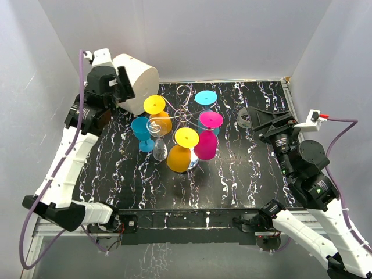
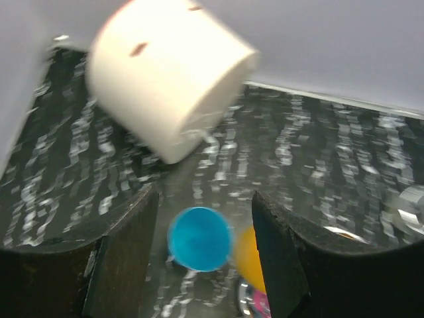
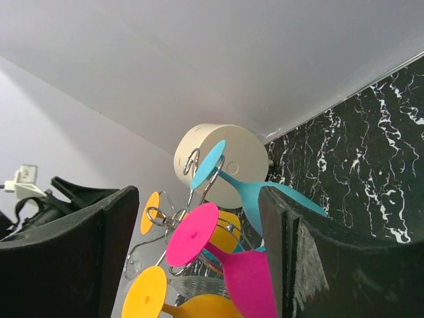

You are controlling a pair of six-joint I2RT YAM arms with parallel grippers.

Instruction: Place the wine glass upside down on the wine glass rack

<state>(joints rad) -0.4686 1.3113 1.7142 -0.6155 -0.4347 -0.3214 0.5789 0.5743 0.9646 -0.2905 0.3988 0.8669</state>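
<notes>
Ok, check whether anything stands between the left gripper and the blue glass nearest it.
Nothing visible does. In the left wrist view the blue glass shows whole in the gap between the open jaws of the left gripper. A yellow glass sits right beside it, and the cream cylinder lies farther back.

- The left white-and-black jointed arm [image 1: 64,168] is being stretched toward the far left corner.
- The left black two-finger gripper [image 1: 125,87] is being held raised, jaws parted and empty.
- The right white-and-black jointed arm [image 1: 314,192] is being held bent.
- The right black two-finger gripper [image 1: 256,119] is being pointed leftward, jaws spread wide and empty.
</notes>
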